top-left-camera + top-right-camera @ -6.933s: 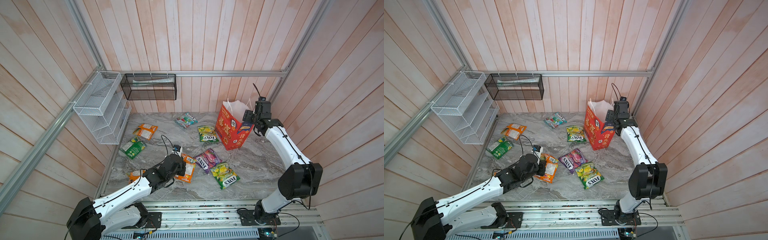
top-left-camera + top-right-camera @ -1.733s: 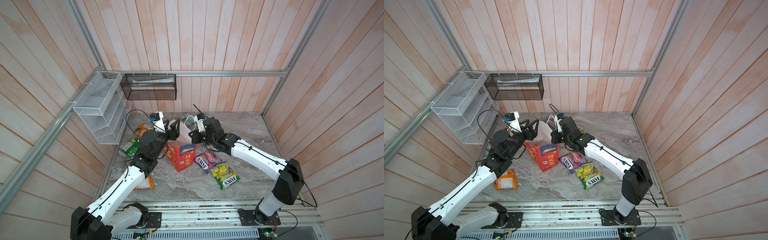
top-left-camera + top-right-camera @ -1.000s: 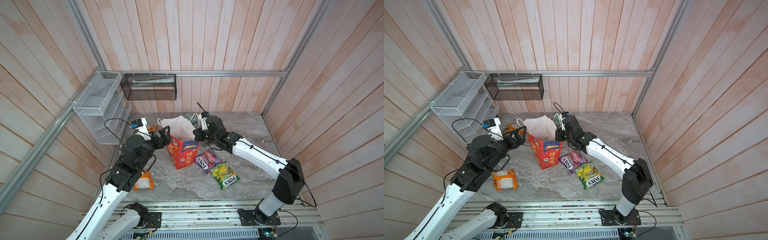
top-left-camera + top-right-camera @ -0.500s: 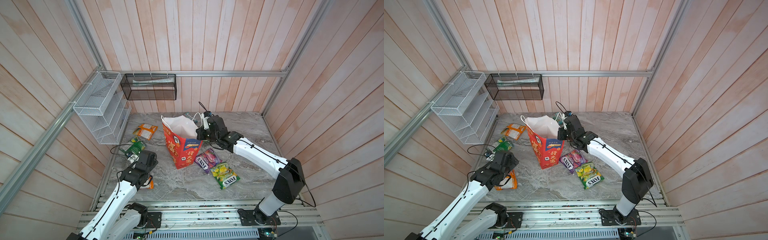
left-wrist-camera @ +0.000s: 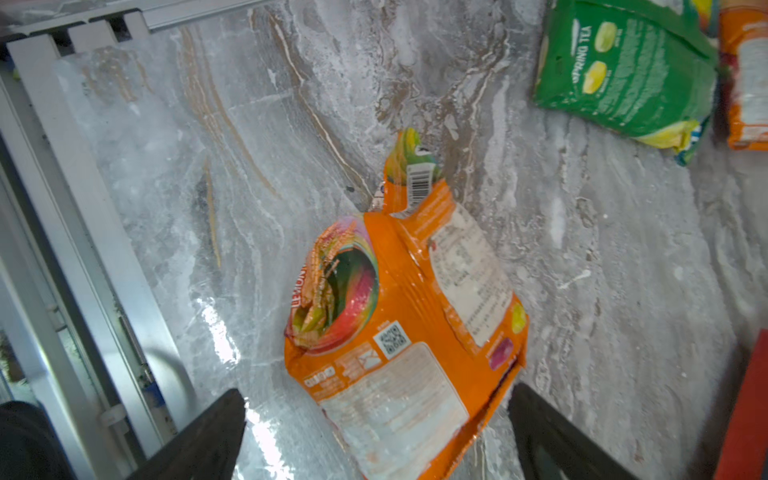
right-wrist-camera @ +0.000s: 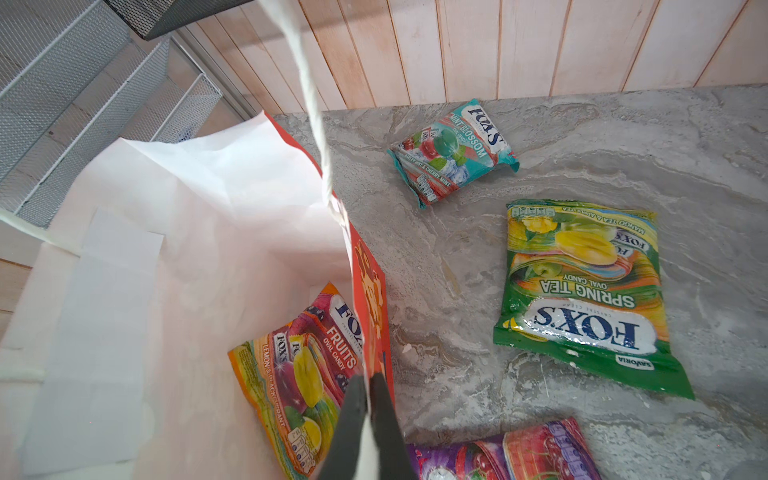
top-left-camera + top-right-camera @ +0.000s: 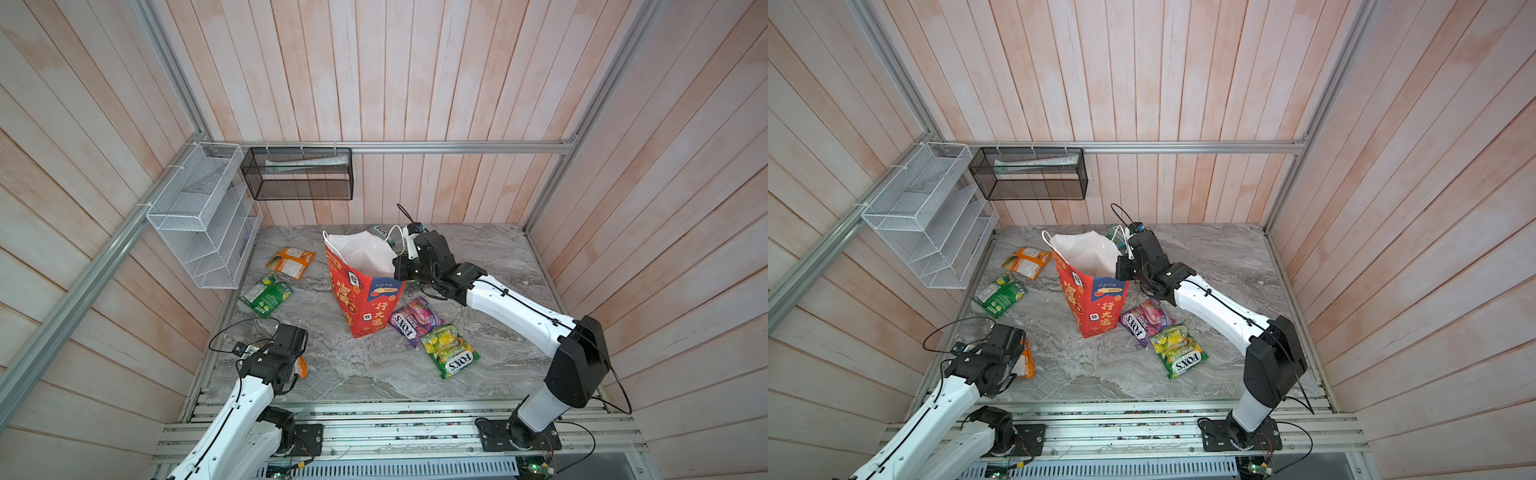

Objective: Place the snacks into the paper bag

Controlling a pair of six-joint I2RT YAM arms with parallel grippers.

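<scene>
Red outside and white inside: paper bag [image 7: 365,299], standing up in the middle of the grey stone table [image 7: 374,382], mouth wide open. Pinched tight at the rim by the right gripper [image 6: 368,380], one black finger inside the bag and one outside. Down at the bottom of the bag: one fruit pouch [image 6: 299,374].

Just beside the bag, on the right arm's side: purple pouch [image 7: 413,321], with a yellow-green pouch [image 7: 451,351] right against it, nearer the front edge. Behind the bag, close to the back wall: small teal pouch [image 6: 453,149]. Between the teal one and the purple one, in the right wrist view: SPRING TEA pouch [image 6: 582,291], flat on the stone.

Well away from the bag, on the left side: flat orange pouch [image 7: 290,262] and dark green pouch [image 7: 266,294], close together.

Near the front left corner: left gripper [image 5: 376,399], spread wide, gripping nothing. Low over a crumpled orange pouch [image 5: 407,324], one finger on each side of its end. Touching or not, cannot tell.

Up on the walls: white wire rack [image 7: 199,224] and black mesh basket [image 7: 299,178].
</scene>
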